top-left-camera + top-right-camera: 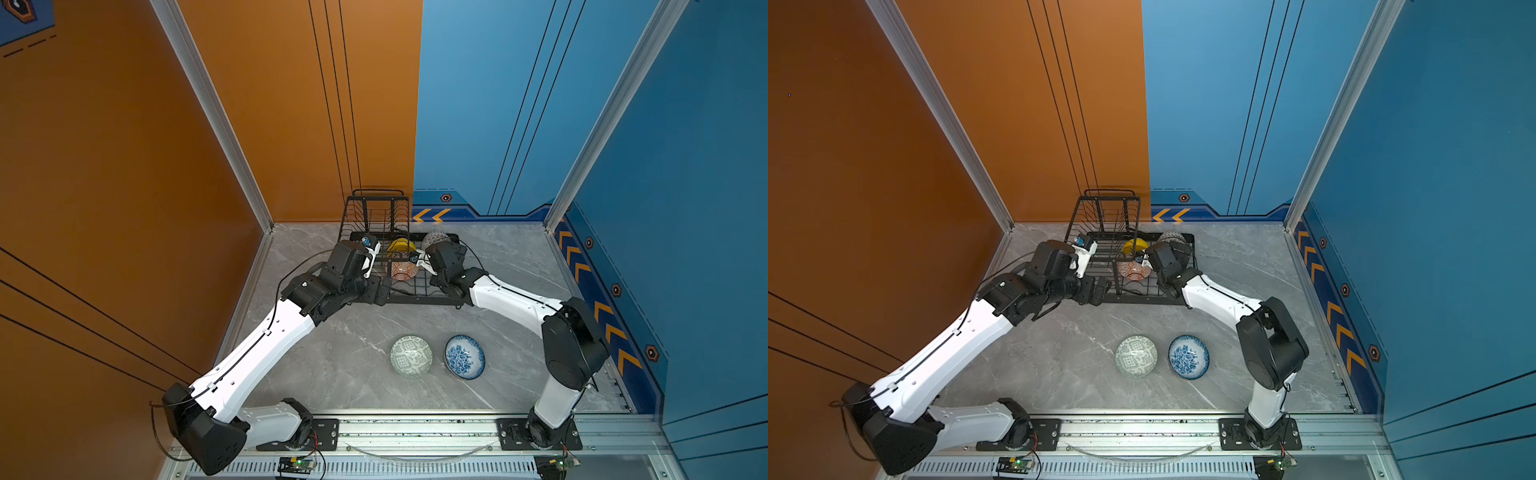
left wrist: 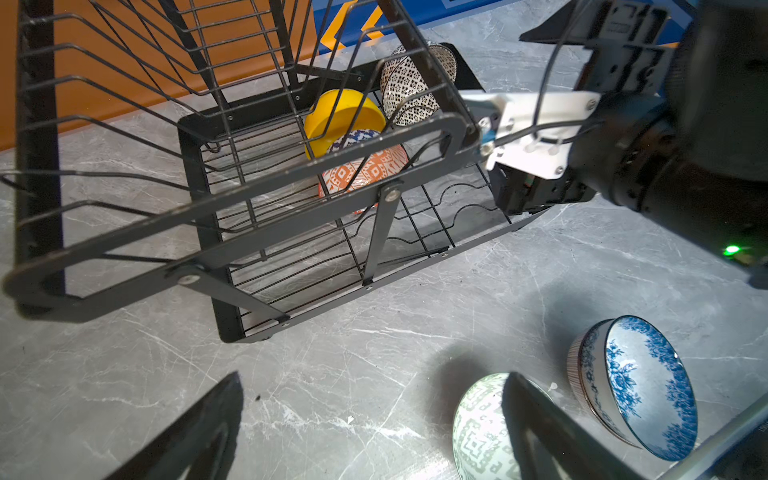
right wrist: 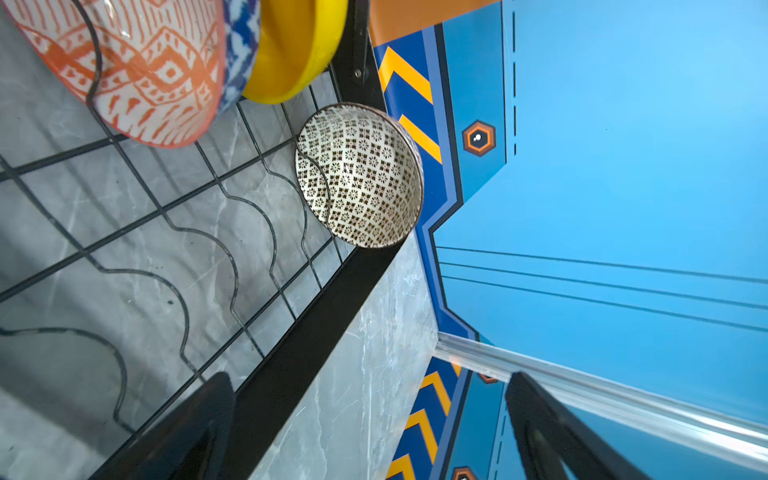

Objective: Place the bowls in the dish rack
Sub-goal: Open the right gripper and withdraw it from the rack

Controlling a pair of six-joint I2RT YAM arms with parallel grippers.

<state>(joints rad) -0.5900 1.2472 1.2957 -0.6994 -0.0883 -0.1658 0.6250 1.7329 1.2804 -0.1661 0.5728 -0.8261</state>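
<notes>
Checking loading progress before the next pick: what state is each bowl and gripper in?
yellow bowl: in rack, on edge
orange-white bowl: in rack, on edge
dark-patterned bowl: in rack, on edge
pale green bowl: on table, mouth up
blue floral bowl: on table, mouth up
left gripper: open, empty
right gripper: open, empty

Grey marble tabletop (image 1: pixel 353 332) — orange wall (image 1: pixel 270 104), blue wall (image 1: pixel 478 104) behind.
</notes>
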